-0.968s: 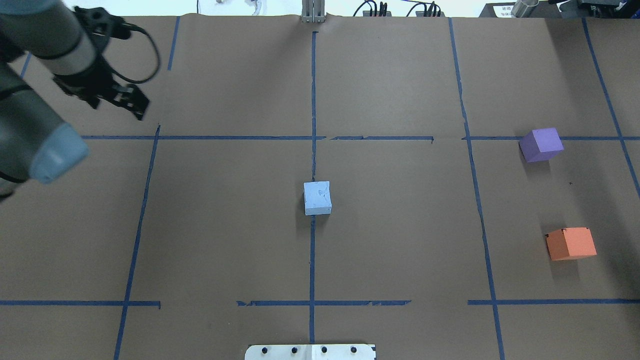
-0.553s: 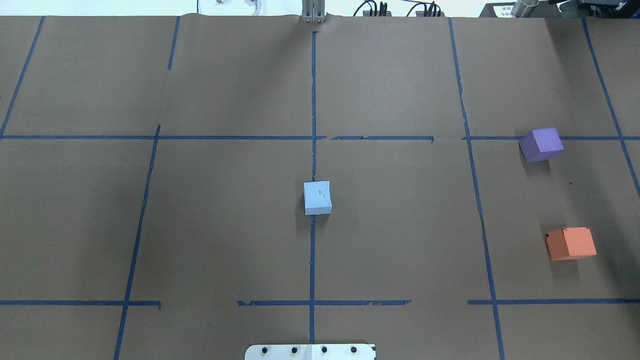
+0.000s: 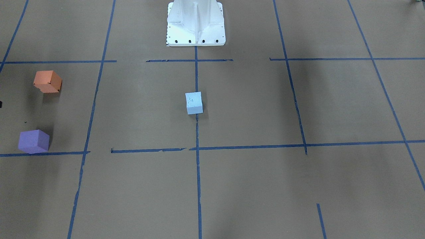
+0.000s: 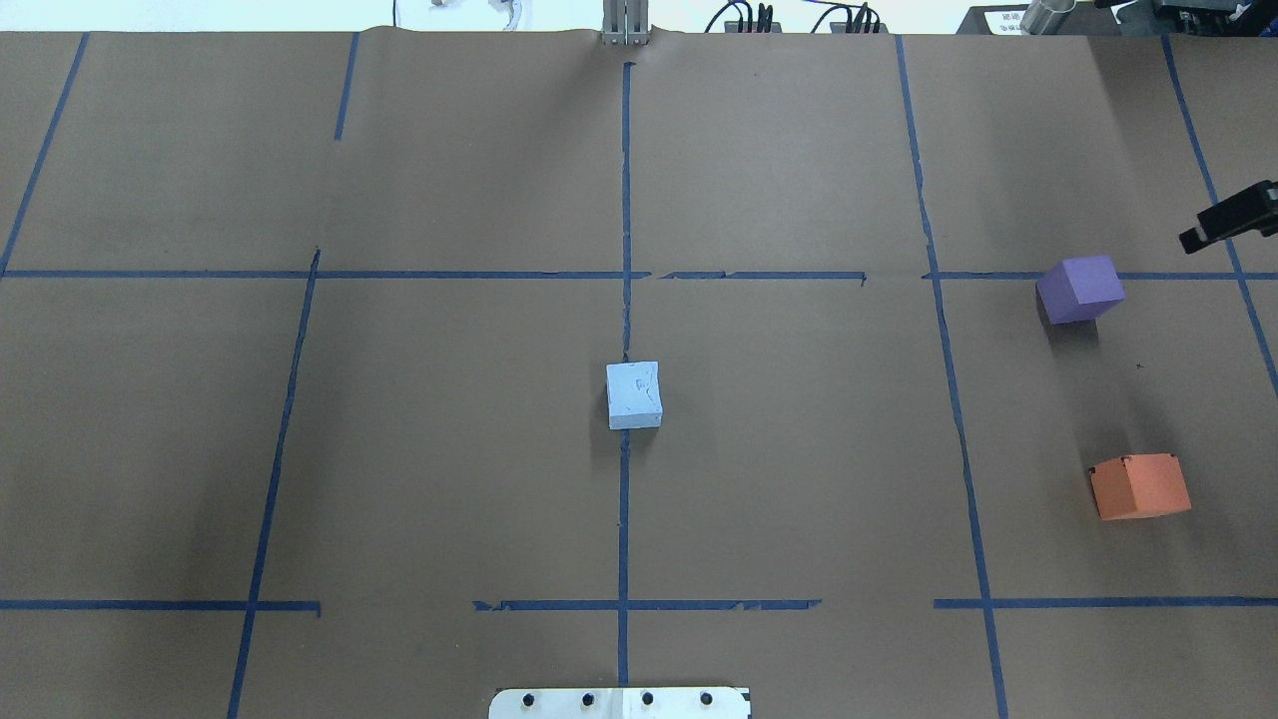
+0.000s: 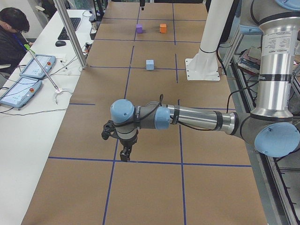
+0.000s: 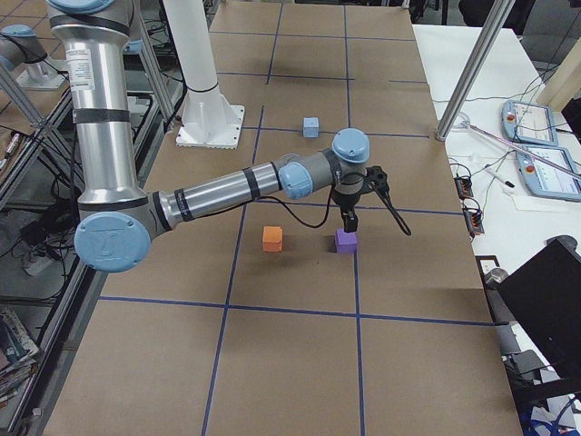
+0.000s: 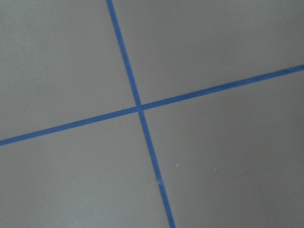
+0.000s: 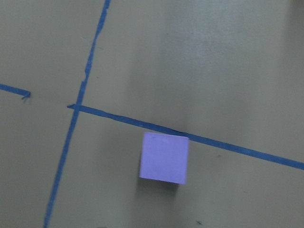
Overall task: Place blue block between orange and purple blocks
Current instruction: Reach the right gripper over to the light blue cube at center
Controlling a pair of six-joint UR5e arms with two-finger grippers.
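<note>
- White base plate (image 4: 619,702) of the robot: at the near edge of the table (image 4: 799,449), on the centre line of blue tape (image 4: 623,519).
- Orange block (image 4: 1140,486): on the robot's right, well apart from the middle of the table, flat on the brown paper.
- Blue block (image 4: 634,395): the task's object, at the middle of the table and astride the centre tape line. It stands free, with neither claw near it, well apart from the two other blocks and not yet between them.
- Purple block (image 4: 1080,289): farther out than the orange block, on the same side. Its far edge touches a cross line of tape, as the right wrist view shows.
- Left claw (image 5: 124,153): points downward well above a tape crossing towards the table's left end, holding nothing. Whether its fingers are spread or pressed together cannot be told.
- Right claw (image 6: 349,225): hangs downward well above the far side of the purple block, apart from it. Only a black portion enters the overhead view at the right edge, so its spread cannot be told.
</note>
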